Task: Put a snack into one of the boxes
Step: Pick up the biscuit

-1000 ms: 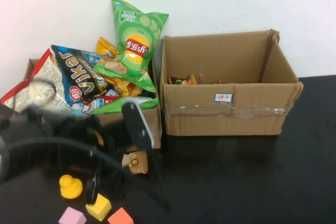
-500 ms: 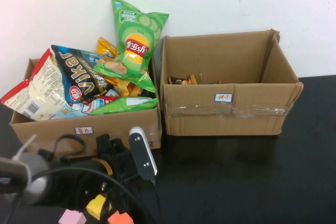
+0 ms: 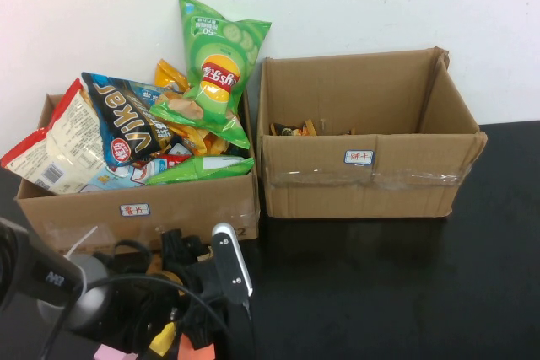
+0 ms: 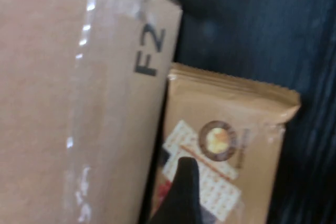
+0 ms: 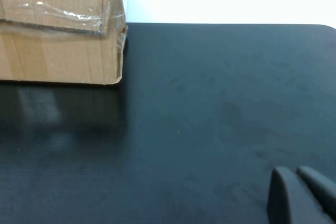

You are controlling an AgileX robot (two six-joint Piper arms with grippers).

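A tan snack packet point(image 4: 226, 145) with a round logo lies on the black table against the left cardboard box point(image 4: 79, 103). In the high view my left arm point(image 3: 194, 284) covers it, low in front of the left box point(image 3: 135, 208). My left gripper point(image 4: 262, 182) is right over the packet. One black finger point(image 4: 181, 192) shows at the packet's box-side edge, and the other is outside the picture, so the jaws stand wide apart. My right gripper point(image 5: 299, 184) is shut and empty over bare table, and is out of the high view.
The left box is heaped with chip bags point(image 3: 215, 65). The right box point(image 3: 371, 183) holds a few small snacks point(image 3: 295, 130) and has much free room. Yellow point(image 3: 162, 343), orange point(image 3: 196, 350) and pink point(image 3: 105, 351) toy blocks lie at the front edge under my left arm.
My left arm has swung from the left box's front down toward the table's front edge, now covering the snack packet, the yellow duck and most of the blocks. The right arm has not moved.
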